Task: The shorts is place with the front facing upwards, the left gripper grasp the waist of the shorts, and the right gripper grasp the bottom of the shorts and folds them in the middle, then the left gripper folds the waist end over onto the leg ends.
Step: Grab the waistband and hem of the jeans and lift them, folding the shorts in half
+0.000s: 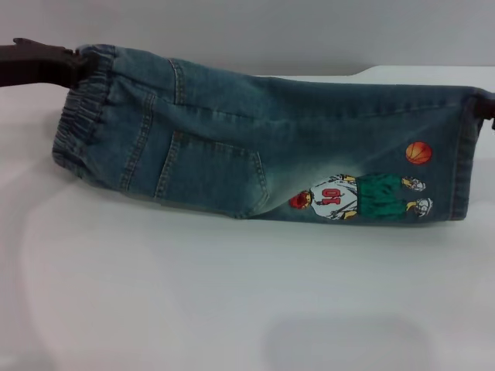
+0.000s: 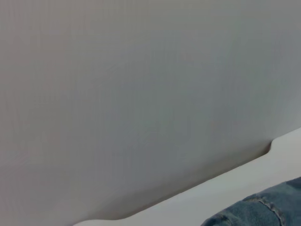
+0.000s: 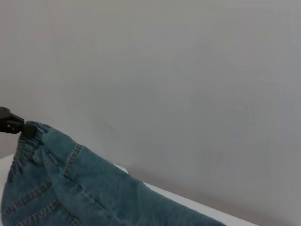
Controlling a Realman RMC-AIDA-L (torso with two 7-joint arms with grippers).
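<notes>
The shorts (image 1: 255, 154) hang stretched between my two grippers, their lower edge resting on or just above the white table (image 1: 232, 301). The patch pocket, the basketball-player embroidery (image 1: 360, 197) and the orange ball face the head view. At the far left, my left gripper (image 1: 75, 60) is shut on the elastic waist (image 1: 77, 116). Only a dark sliver of my right gripper (image 1: 487, 112) shows at the right edge, where it holds the bottom of the shorts (image 1: 468, 154). The right wrist view shows the left gripper (image 3: 23, 127) pinching the waist of the shorts (image 3: 70, 188). Denim (image 2: 263, 209) fills one corner of the left wrist view.
A plain grey wall (image 1: 271, 31) rises behind the table. The table's back edge has a small step (image 2: 270, 146). Nothing else lies on the white surface in front of the shorts.
</notes>
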